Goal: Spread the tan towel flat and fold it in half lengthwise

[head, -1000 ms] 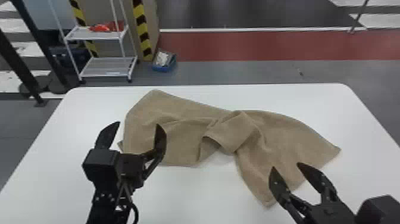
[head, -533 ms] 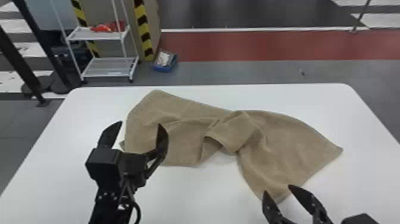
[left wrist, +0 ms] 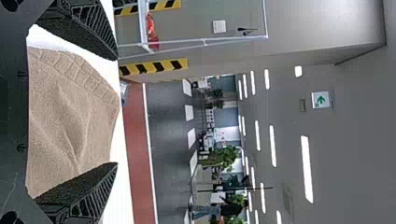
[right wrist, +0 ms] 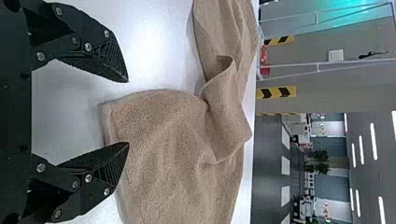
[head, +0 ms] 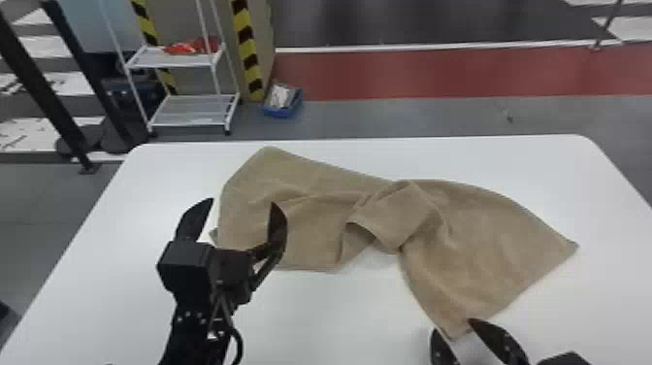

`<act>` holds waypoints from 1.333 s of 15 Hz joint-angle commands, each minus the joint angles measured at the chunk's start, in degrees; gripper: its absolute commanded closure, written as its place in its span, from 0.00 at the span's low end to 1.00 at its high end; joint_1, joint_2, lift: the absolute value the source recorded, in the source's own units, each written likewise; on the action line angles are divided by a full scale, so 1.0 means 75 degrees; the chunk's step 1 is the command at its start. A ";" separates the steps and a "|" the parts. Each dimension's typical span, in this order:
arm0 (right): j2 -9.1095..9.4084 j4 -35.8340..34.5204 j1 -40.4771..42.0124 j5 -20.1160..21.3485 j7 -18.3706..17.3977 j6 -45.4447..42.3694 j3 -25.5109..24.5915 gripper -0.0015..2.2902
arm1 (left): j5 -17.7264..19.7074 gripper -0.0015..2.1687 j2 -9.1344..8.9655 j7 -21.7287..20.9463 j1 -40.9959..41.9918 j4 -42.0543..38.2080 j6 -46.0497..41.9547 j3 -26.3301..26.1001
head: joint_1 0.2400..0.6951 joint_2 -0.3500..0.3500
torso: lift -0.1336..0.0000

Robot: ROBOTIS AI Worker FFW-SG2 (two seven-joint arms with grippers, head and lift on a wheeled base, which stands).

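At the head view's bottom edge you lose part of your right gripper (head: 452, 325); left of centre, your left gripper (head: 242, 201) covers some of the tan towel (head: 310, 228).

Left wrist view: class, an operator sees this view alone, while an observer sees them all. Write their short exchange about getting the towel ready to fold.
Operator: I see part of the towel between the open fingers of the left gripper. Is the towel's middle flat?
Observer: No, a flap is turned over there, its near edge lifted.
Operator: And where is the right gripper?
Observer: At the towel's near corner, with its fingers apart and not closed on the cloth.
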 commanded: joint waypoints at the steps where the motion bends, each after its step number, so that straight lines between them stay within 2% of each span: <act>1: 0.0005 0.0003 -0.0053 0.0028 0.0000 0.0204 0.0001 0.21 | -0.0011 0.04 0.0000 0.0012 0.0016 -0.0007 -0.0002 0.0000 | 1.00 0.61 | 0.04; 2: 0.0017 0.0015 -0.0077 0.0028 0.0000 0.0321 0.0001 0.26 | -0.0011 0.04 0.0000 0.0024 0.0028 -0.0007 -0.0002 0.0000 | 1.00 0.61 | 0.04; 6: 0.0029 0.0015 -0.0112 0.0016 -0.0023 0.0391 0.0001 0.26 | -0.0011 0.04 0.0000 0.0035 0.0051 -0.0007 -0.0002 0.0012 | 1.00 0.61 | 0.04; 7: 0.0029 0.0003 -0.0112 0.0004 -0.0023 0.0391 -0.0010 0.34 | -0.0011 0.04 0.0000 0.0024 0.0051 0.0005 -0.0002 0.0000 | 1.00 0.61 | 0.04; 8: 0.0029 -0.0008 -0.0100 -0.0007 -0.0023 0.0414 -0.0010 0.36 | -0.0011 0.04 0.0000 0.0024 0.0051 0.0005 -0.0002 0.0000 | 1.00 0.61 | 0.04; 14: 0.0052 -0.0125 -0.0053 -0.0078 -0.0023 0.0344 -0.0315 0.36 | -0.0011 0.04 -0.0012 0.0012 0.0016 0.0052 0.0022 0.0000 | 1.00 0.59 | 0.04; 15: 0.0052 -0.0149 -0.0053 -0.0089 -0.0023 0.0321 -0.0385 0.41 | -0.0011 0.04 -0.0012 0.0012 0.0004 0.0075 -0.0002 0.0000 | 1.00 0.59 | 0.04; 16: 0.0076 -0.0161 -0.0077 -0.0160 -0.0023 0.0321 -0.0479 0.55 | -0.0011 0.04 -0.0012 0.0012 -0.0008 0.0087 -0.0002 0.0000 | 1.00 0.58 | 0.04; 17: 0.0076 -0.0161 -0.0112 -0.0207 -0.0023 0.0321 -0.0526 0.58 | -0.0011 0.04 -0.0012 0.0012 -0.0031 0.0122 0.0022 0.0000 | 1.00 0.57 | 0.04; 20: 0.0076 -0.0161 -0.0182 -0.0218 -0.0035 0.0391 -0.0632 0.58 | -0.0011 0.04 0.0000 0.0012 -0.0054 0.0134 -0.0002 0.0012 | 1.00 0.55 | 0.04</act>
